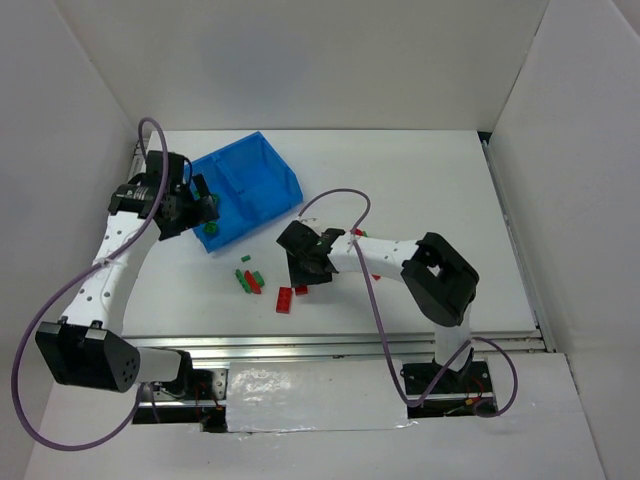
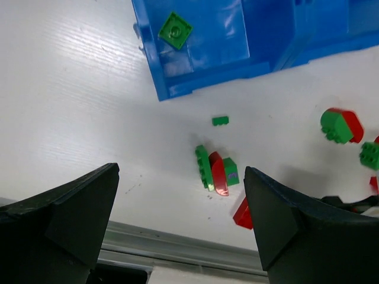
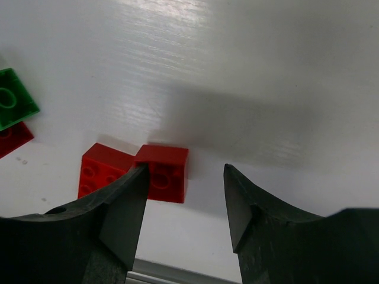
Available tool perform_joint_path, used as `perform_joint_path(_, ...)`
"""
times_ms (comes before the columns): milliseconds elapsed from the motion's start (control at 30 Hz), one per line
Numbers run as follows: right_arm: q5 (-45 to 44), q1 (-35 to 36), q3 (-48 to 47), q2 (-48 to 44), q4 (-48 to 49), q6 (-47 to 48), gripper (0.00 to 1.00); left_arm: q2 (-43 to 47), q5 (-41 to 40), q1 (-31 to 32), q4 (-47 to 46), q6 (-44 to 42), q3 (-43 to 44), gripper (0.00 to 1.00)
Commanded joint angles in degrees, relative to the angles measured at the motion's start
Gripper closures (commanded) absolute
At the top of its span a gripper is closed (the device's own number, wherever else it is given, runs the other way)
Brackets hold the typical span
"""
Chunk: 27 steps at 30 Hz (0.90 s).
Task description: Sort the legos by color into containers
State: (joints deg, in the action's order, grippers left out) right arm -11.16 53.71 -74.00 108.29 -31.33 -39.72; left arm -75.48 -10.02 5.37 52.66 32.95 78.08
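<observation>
- The right pincer [image 3: 186, 190] is held open and empty.
- A red brick [image 3: 164, 171] is seen on the tabletop [image 3: 266, 89], off-centre in the gap, close by one finger.
- The left pincer [image 2: 180, 177], likewise open and empty, is poised by the blue bin [image 2: 195, 83].

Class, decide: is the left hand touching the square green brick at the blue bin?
Apart. The left wrist view shows the left hand open, with a stretch of table between it and the square green brick at the blue bin.
</observation>
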Motion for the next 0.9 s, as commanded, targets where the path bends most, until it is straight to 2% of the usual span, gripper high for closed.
perform_joint_path(0, -1.1, 0.5, -2.6, 1.4, -0.5, -1.5, 0.40, 2.7, 2.5, 0.3, -0.2, -2.9, -3.0, 0.01)
perform_joint_path(267, -0.7, 0.9, -1.3, 1.1, 0.2, -3.1, 0.40, 4.6, 4.2, 0.4, -0.6, -4.2, -6.2, 0.00)
perform_joint_path(367, -0.5, 0.9, -1.8, 0.7, 0.9, -2.6, 0.55, 4.8, 4.8, 0.4, -0.9, -4.6, -6.3, 0.01)
perform_joint_path(400, -0.4, 0.9, -2.5, 1.1, 0.1, -1.9, 0.68, 4.8, 5.0, 0.4, -1.0, -4.8, -6.2, 0.01)
perform_joint_path(433, -0.5, 0.9, -3.8, 2.4, -0.4, -1.7, 0.70, 4.8, 5.1, 0.4, -1.1, -5.0, -6.2, 0.00)
perform_joint_path(667, 0.7, 0.9, -3.6, 3.0, -0.4, -1.7, 0.77, 4.6, 5.3, 0.4, -1.1, -5.8, -6.2, 0.00)
perform_joint_path(867, -1.8, 0.9, -6.5, -2.2, -2.5, -1.0, 0.76, 4.9, 5.4, 0.4, -0.8, -6.2, -6.2, 0.01)
